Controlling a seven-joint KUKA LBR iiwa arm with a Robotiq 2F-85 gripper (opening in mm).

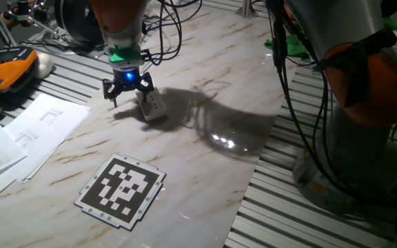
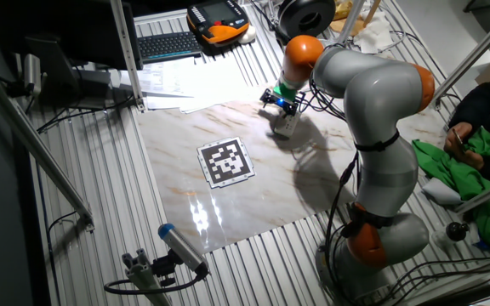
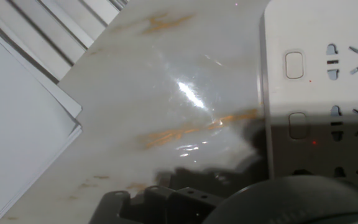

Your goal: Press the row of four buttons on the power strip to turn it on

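The power strip (image 1: 153, 103) is a white bar lying on the marble tabletop, also visible in the other fixed view (image 2: 284, 125). My gripper (image 1: 125, 91) hangs low over the strip's far-left end, with a blue light glowing on the hand (image 2: 280, 99). In the hand view the strip (image 3: 347, 37) fills the right side. Two buttons of the row show there: one (image 3: 294, 65) in the light, one (image 3: 298, 125) in the hand's shadow with a small red light beside it. The other buttons are hidden under the dark hand. The hand view does not show the fingertips clearly.
A black-and-white marker board (image 1: 120, 189) lies on the tabletop nearer the front. White paper sheets (image 1: 29, 131) overlap the table's left edge. An orange-black pendant (image 1: 5, 69) sits behind them. The arm's base (image 1: 364, 117) and cables stand at the right.
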